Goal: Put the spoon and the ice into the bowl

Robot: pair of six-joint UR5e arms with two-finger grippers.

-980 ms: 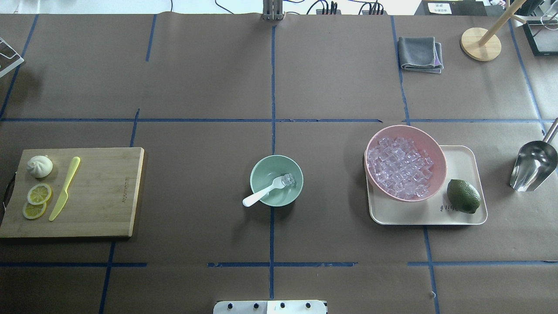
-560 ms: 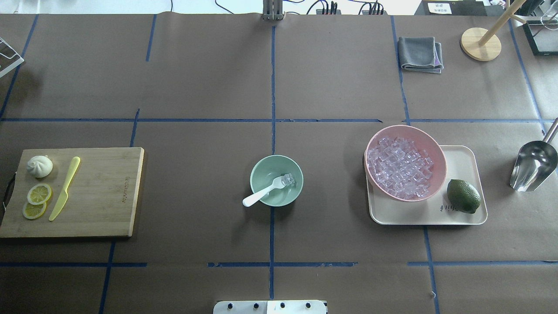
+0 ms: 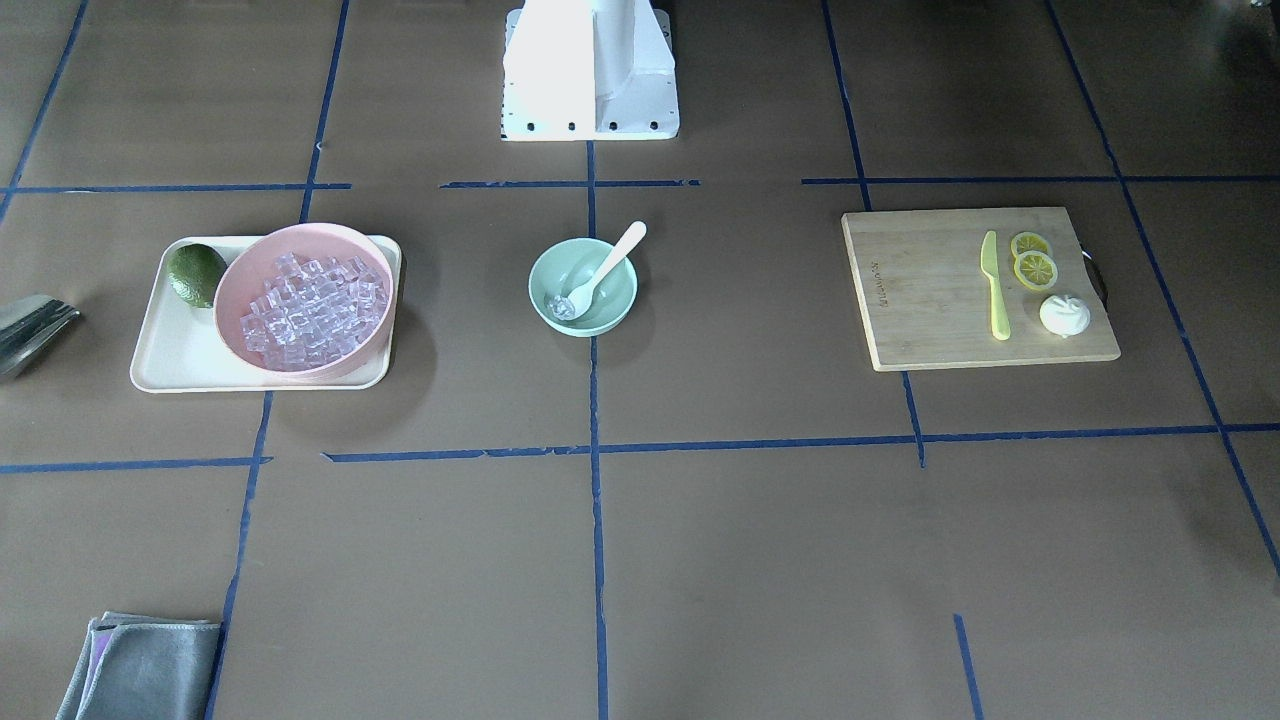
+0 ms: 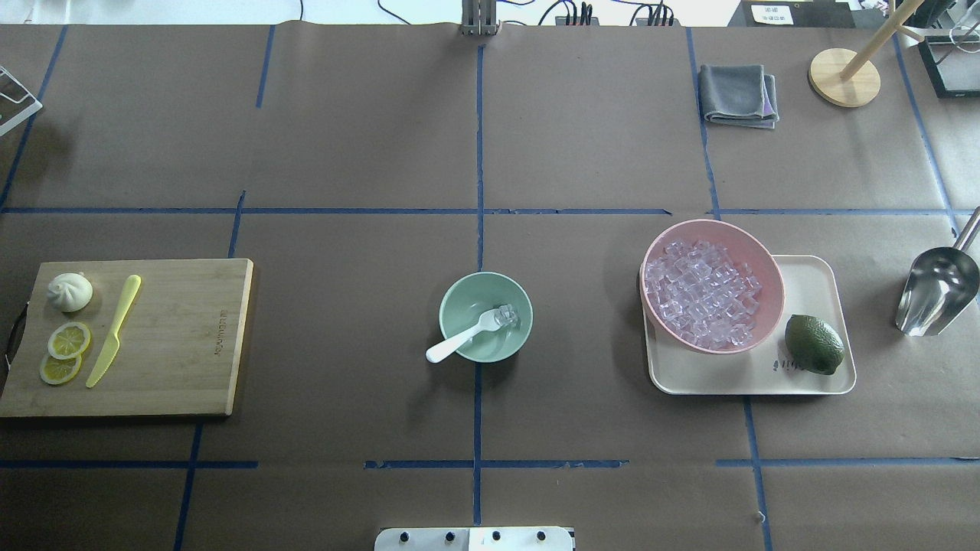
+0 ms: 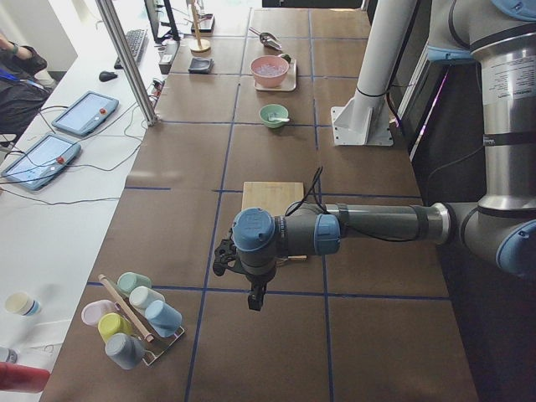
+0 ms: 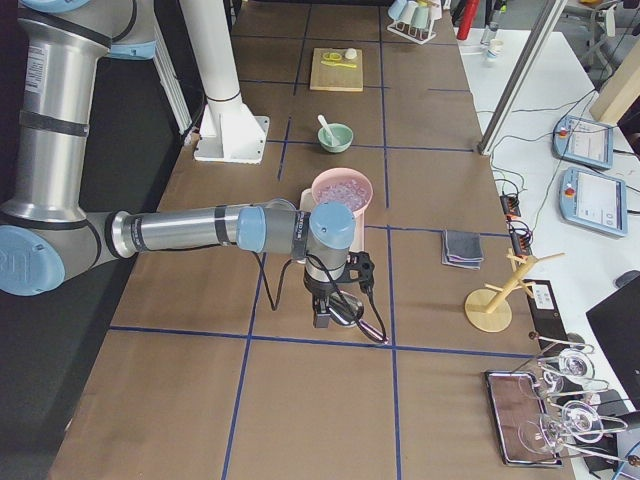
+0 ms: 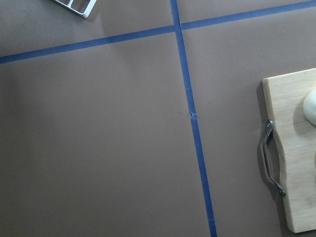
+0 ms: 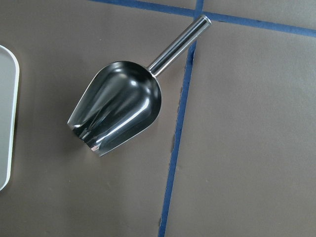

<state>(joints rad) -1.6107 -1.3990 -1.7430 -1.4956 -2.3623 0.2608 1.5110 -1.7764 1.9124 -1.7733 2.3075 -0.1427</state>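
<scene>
In the bowl [image 4: 467, 291], spoon [image 4: 458, 342] propped on the rim, scoop against ice [image 4: 506, 314]. Left claw [image 5: 255, 301], right claw [image 6: 322, 318]: both empty, open or closed impossible to tell.

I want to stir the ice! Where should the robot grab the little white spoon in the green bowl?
Best the handle end of the small white plastic spoon, from above. It sticks out past the rim of the small round mint-green bowl, toward the robot's left. The scoop lies inside beside the clear ice cubes, so jaws might bump the wall.
</scene>
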